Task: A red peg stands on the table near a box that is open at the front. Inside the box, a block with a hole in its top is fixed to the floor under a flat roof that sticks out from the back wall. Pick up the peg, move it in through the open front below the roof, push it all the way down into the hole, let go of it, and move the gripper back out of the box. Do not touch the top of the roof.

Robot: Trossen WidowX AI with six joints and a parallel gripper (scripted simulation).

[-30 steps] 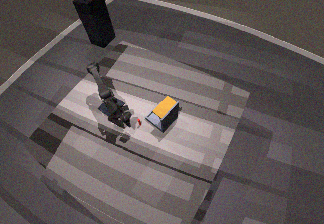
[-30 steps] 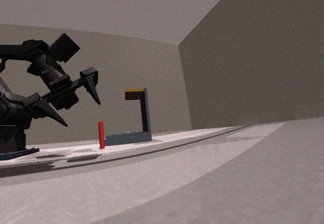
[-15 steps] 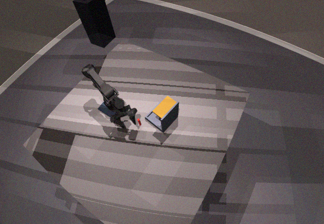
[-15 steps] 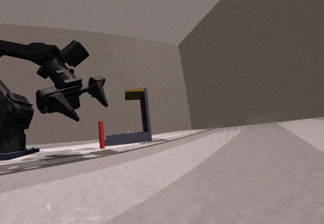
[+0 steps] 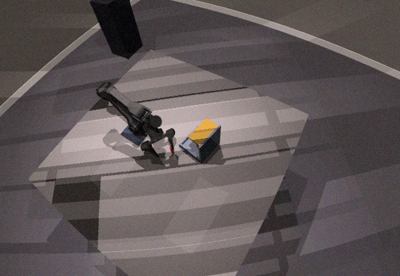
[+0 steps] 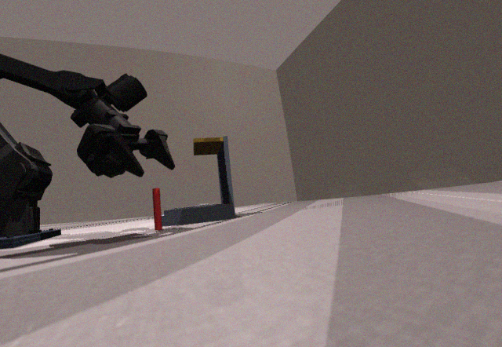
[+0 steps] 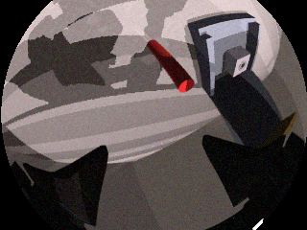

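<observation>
The red peg (image 5: 171, 149) (image 6: 157, 209) (image 7: 170, 65) stands upright on the table by the box's open front. My gripper (image 5: 168, 158) (image 6: 158, 171) (image 7: 155, 147) is wide open and empty, tilted downward. In the exterior view its fingertips are above the peg's top. In the top view one finger partly covers the peg. The box (image 5: 210, 146) (image 6: 198, 214) (image 7: 207, 62) is blue-grey. The grey block (image 7: 235, 57) with a dark hole in its pale top shows inside it in the wrist view. The orange flat roof (image 5: 204, 132) (image 6: 208, 147) hides the block in the top view.
The arm's blue base plate (image 5: 131, 136) lies behind the gripper, on the other side from the box. A large dark block (image 5: 117, 24) stands at the upper left of the top view, away from the box. Striped shadows cross the table (image 5: 180, 202).
</observation>
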